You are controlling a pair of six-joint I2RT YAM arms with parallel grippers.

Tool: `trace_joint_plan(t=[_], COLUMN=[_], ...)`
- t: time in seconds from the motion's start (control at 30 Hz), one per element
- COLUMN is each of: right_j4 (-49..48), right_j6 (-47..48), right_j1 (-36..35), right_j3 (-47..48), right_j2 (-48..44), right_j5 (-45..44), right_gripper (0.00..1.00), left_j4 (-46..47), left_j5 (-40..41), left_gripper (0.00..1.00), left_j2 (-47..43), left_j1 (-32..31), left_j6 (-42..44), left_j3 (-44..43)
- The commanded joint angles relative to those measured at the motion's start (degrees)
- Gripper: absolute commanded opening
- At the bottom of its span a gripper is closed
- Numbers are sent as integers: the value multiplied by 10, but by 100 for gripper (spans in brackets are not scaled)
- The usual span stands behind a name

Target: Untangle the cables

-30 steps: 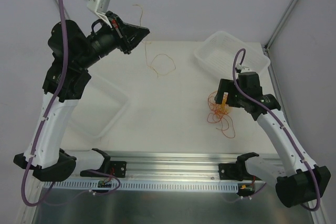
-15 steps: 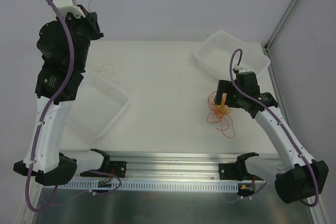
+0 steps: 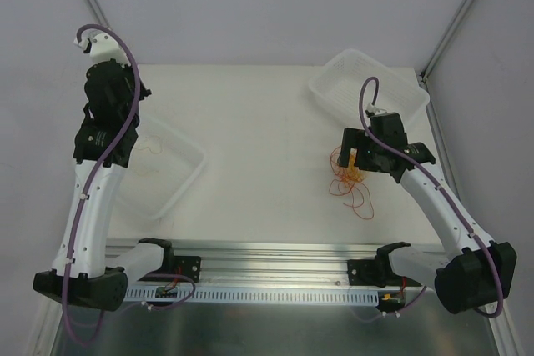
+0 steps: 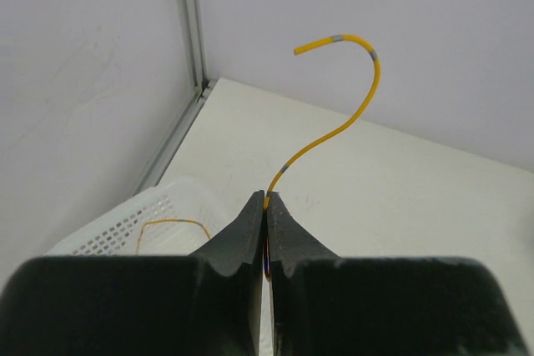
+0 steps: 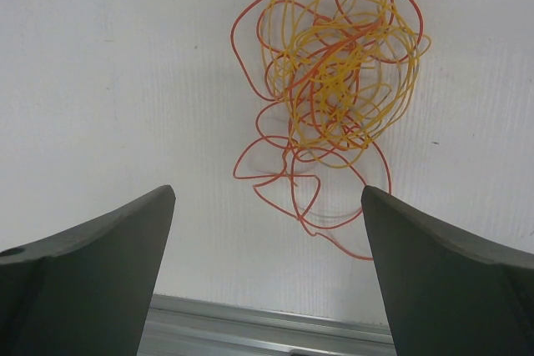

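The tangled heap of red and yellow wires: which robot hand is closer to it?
Right. The right gripper hangs open close over the tangle; the left gripper is far off above a white basket, pinching one yellow cable.

Both arms share one build. The left arm [image 3: 96, 206] and the right arm [image 3: 442, 206] have long white shells between bulky black joints, and each ends in a rounded black base [image 3: 79, 285] at the near edge of the desk. A thick purple cable [image 3: 79, 206] runs along each arm to a small white connector block [image 3: 102, 42] near the wrist. The left hand [image 4: 267, 218] has two matte black fingers tapering to narrow tips. The right hand [image 5: 267, 198] shows broad, dark grey-green fingers [image 5: 100, 248] with rounded edges.
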State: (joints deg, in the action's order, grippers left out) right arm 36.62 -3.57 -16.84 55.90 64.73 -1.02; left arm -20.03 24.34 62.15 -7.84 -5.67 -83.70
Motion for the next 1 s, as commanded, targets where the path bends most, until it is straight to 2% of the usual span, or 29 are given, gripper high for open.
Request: trace_joint_plan(t=[0.0, 0.23, 0.27, 0.37, 0.4, 0.43, 0.47, 0.5, 0.53, 0.63, 0.73, 0.87, 0.97], right_j4=[-14, -13, -12, -8, -6, -4, -2, -2, -1, 2, 7, 14, 23], right_j6=[0, 1, 1, 0, 0, -1, -1, -2, -1, -3, -4, -9, -19], right_j1=[-7, -12, -13, -16, -15, -16, -16, -15, -15, -15, -14, -15, -15], right_j3=[10, 11, 11, 14, 16, 17, 17, 17, 17, 18, 22, 25, 23], right_j2=[2, 11, 13, 15, 17, 17, 18, 18, 18, 19, 22, 23, 25], right_j5=[4, 4, 4, 2, 1, 2, 3, 4, 4, 1, -2, -10, -30], right_gripper=[100, 99, 100, 100, 100, 100, 100, 99, 100, 100, 100, 100, 99], left_j4=[5, 11, 11, 12, 10, 9, 8, 3, 2, -13, -28, -41, -55], left_j5=[-22, -54, -56, -63, -66, -68, -70, -70, -71, -75, -95, -161, -242], left_gripper=[0, 0, 3, 27, 38, 59, 68, 74, 85, 99, 99, 99, 99], left_j2=[-4, 16, 15, 14, 10, 6, 3, -3, -6, -19, -32, -54, -66], left_j1=[36, 75, 78, 92, 91, 92, 92, 92, 92, 92, 92, 92, 92], left_j6=[-42, -76, -77, -81, -78, -75, -74, -70, -67, -59, -51, -43, -42], left_j3=[41, 123, 129, 146, 150, 151, 151, 151, 151, 146, 142, 143, 155])
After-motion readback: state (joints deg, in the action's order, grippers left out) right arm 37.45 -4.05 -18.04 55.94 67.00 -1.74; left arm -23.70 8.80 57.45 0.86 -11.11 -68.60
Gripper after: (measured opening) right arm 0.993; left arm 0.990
